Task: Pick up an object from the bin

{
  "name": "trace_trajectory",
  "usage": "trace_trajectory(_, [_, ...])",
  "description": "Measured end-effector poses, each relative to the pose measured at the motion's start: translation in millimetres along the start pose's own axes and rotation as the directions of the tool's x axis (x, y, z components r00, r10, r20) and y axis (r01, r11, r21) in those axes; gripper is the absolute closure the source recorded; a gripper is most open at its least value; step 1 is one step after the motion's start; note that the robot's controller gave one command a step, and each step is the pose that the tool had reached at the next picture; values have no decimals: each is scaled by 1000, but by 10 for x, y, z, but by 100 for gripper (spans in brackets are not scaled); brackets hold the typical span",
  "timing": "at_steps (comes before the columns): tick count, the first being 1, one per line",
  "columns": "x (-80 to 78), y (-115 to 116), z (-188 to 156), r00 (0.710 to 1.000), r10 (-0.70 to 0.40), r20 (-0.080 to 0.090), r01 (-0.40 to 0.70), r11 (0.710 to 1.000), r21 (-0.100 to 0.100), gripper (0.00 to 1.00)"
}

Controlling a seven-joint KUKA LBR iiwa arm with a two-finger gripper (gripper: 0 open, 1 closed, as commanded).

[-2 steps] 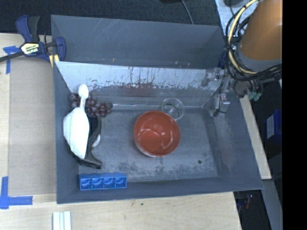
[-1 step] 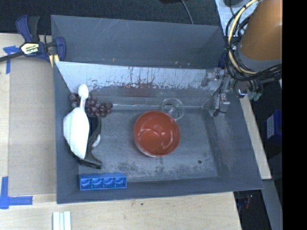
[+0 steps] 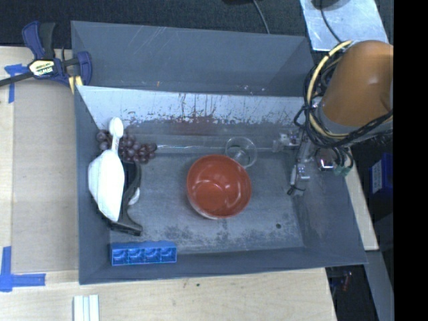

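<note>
My gripper (image 3: pixel 297 179) hangs low at the right side of the bin, over bare floor near the right wall. A red bowl (image 3: pixel 219 186) sits upright in the middle of the bin, a short way to the gripper's left and apart from it. Just behind the bowl lies a clear glass cup (image 3: pixel 241 150), up and to the left of the gripper. Nothing shows in the gripper.
At the left wall a white scoop (image 3: pixel 107 179) lies on a black utensil (image 3: pixel 127 225), with a bunch of purple grapes (image 3: pixel 131 150) behind them. A blue ridged block (image 3: pixel 144 254) lies at the front left. The arm with its orange cover and cables enters from the right.
</note>
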State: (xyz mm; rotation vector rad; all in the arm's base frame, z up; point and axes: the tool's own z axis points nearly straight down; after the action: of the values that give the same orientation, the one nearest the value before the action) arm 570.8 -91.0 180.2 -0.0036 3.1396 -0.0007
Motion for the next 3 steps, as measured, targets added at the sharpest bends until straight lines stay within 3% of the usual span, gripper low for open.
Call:
trace_trajectory(1, [-591, 217, 120, 1000, -2, 19, 2, 1000, 3, 0])
trace_trajectory(2, [-105, 255, 996, 1000, -23, 0, 23, 1000, 2, 0])
trace_trajectory(3, [-431, 575, 723, 999, 11, 31, -11, 1000, 2, 0])
